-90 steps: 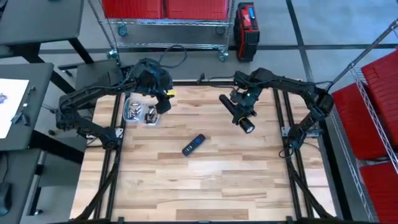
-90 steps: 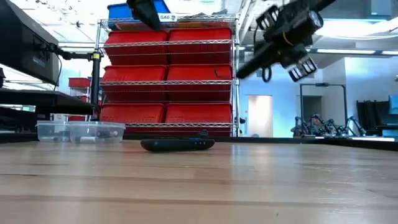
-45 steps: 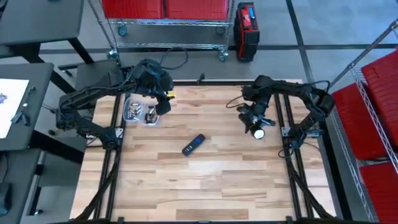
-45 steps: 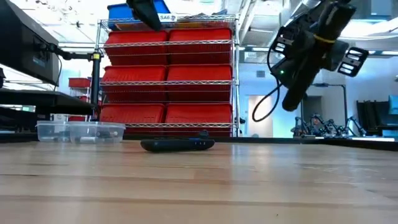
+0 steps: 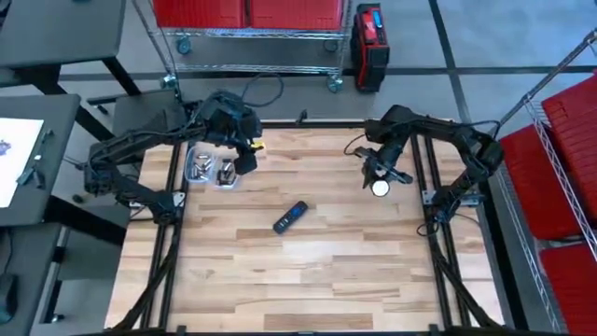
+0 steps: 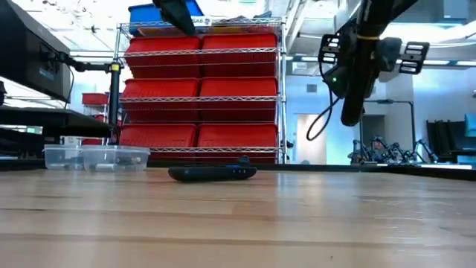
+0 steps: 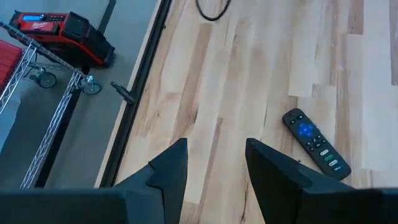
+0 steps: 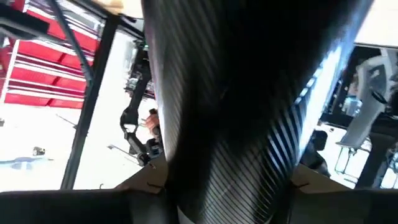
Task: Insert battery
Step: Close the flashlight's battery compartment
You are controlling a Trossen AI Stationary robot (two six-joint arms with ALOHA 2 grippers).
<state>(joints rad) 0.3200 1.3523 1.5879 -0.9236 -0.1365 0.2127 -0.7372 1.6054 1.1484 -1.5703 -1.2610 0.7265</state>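
We see the right gripper (image 5: pixel 381 174) clamped on a black flashlight (image 6: pixel 352 97), held upright above the table (image 5: pixel 317 271); left gripper (image 7: pixel 214 165) parted, empty, above bare table beside a clear container (image 5: pixel 211 169); remote (image 5: pixel 290 217) mid-table.

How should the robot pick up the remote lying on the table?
By the middle of the remote, pinching its two long narrow edges and coming straight down from above. It lies flat and slantwise on the table, so the fingers would need to turn to match. The open left gripper is free; the right gripper holds the flashlight.
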